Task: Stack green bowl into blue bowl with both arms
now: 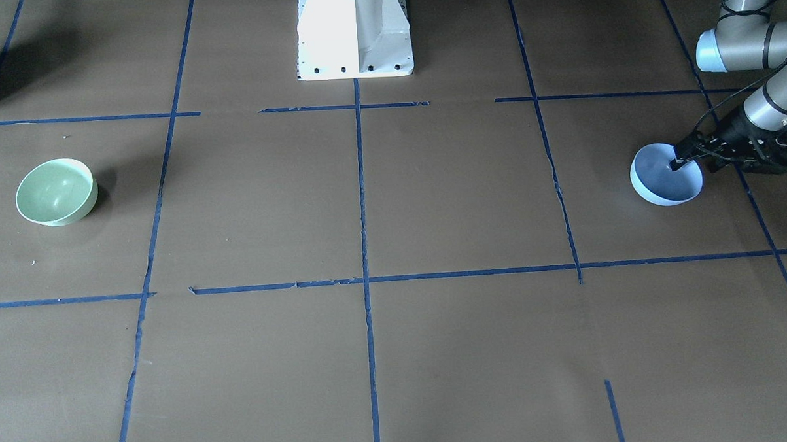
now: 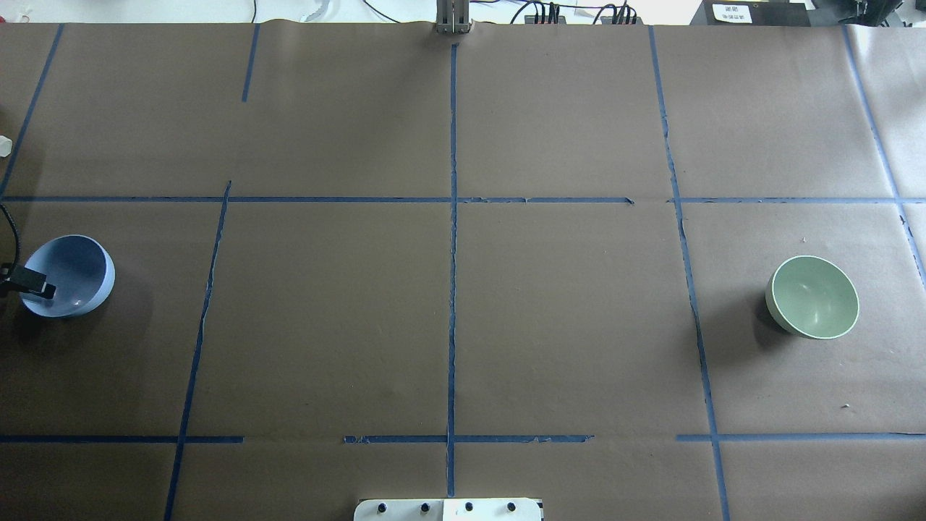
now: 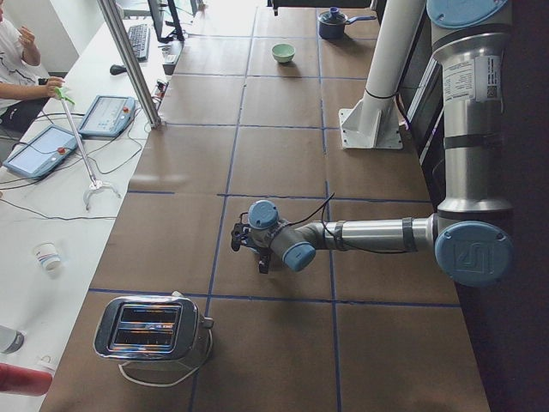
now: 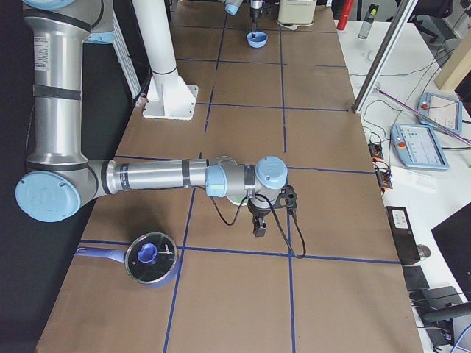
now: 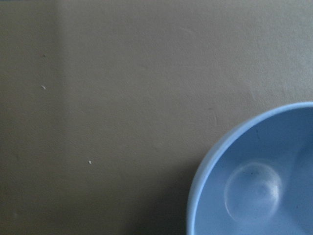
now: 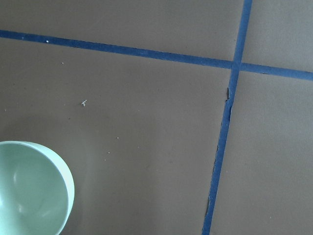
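The green bowl (image 1: 57, 192) stands upright on the brown table at the robot's right and shows in the right wrist view (image 6: 29, 188) at the lower left. The blue bowl (image 1: 667, 175) stands at the robot's left. My left gripper (image 1: 678, 157) reaches in low from above. Its jaws look open and straddle the blue bowl's rim, with one finger (image 2: 36, 284) inside the bowl. The left wrist view shows the blue bowl (image 5: 254, 188) close below. My right gripper (image 4: 259, 224) shows only in the exterior right view, pointing down next to the green bowl. It is open.
The white pedestal base (image 1: 354, 32) stands at the table's middle on the robot's side. A toaster (image 3: 150, 328) stands past the blue bowl at the left end. A lidded pot (image 4: 151, 257) stands at the right end. Blue tape lines grid the table.
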You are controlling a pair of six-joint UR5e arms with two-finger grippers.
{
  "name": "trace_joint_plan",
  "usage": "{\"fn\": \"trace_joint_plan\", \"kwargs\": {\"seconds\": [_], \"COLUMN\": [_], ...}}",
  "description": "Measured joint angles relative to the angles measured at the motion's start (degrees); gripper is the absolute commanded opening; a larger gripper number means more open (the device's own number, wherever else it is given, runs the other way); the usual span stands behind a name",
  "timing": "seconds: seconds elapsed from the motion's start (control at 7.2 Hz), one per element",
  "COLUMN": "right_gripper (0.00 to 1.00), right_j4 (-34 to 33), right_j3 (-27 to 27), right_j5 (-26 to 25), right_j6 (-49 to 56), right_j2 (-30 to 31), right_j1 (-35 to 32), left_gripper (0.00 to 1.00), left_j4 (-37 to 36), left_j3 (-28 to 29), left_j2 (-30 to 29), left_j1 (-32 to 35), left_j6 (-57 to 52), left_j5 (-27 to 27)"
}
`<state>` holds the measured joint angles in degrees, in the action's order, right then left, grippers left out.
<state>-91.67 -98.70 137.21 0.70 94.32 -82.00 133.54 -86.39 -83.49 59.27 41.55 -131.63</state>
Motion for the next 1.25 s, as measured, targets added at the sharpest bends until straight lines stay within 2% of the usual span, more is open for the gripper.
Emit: {"fn": "trace_joint_plan", "kwargs": {"seconds": [0.42,0.69,0.97,1.25], "right_gripper": [1.00,1.00,1.00,1.00], "right_j4": [0.00,0.00,0.00,-0.05], "right_j3": [0.00,0.04,0.06,0.09], "right_j5": [-0.01,-0.01,-0.01,0.05], "right_j6": [0.00,0.00,0.00,0.00], "right_j2": [0.07,0.07,0.07,0.07], "right_j1": [0.00,0.00,0.00,0.00], "left_gripper": [0.00,0.00,0.00,0.00], "left_j4": [-0.12,-1.26,-5.46,-15.13], "left_j3": [-0.27,-0.87,-2.95,-5.51], "left_j2": [-1.03,-4.75,-13.11,-25.55], "left_j1": [-0.41,-0.39,-0.39,-4.89], "left_j6": [2.91,7.51,19.10,30.46], "left_j5": [-0.54,-2.90,-4.59,-3.24]}}
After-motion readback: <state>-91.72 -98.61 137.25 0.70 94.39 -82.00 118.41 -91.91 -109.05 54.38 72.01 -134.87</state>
